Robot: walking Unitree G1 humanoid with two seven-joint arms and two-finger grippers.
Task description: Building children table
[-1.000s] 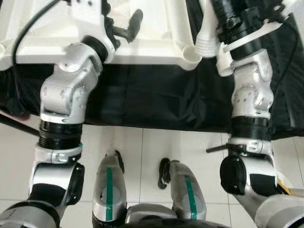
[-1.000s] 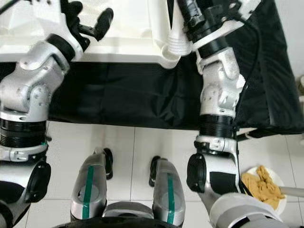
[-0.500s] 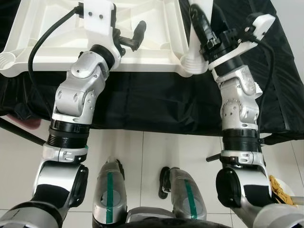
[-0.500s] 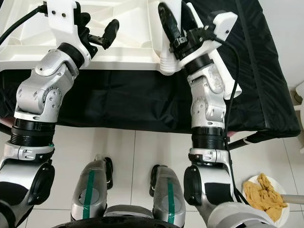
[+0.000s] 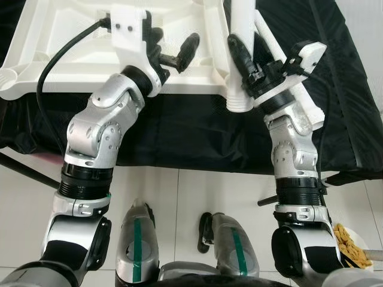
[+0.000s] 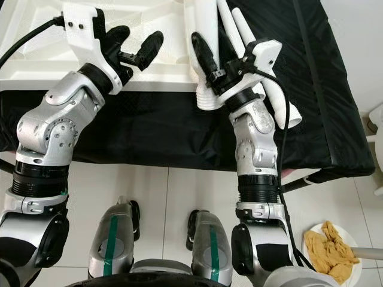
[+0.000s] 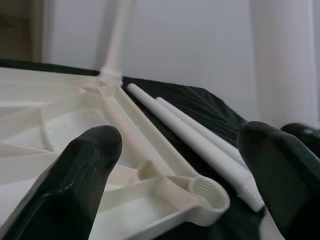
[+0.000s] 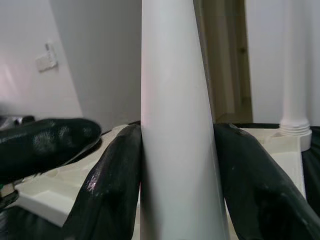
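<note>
A white table leg (image 6: 200,54) is gripped upright by the right gripper (image 6: 212,63) at the near right corner of the upturned white tabletop (image 5: 72,54), which lies on a black cloth (image 5: 179,131). The left gripper (image 5: 176,54) is held open over the tabletop's near edge, while two spare legs (image 6: 263,78) are seen lying on the cloth to the right.

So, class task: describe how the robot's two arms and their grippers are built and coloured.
Both arms are jointed silver metal with black ribbed collars. The left gripper and right gripper each have two long black fingers, a white blocky wrist mount and a black cable.
</note>
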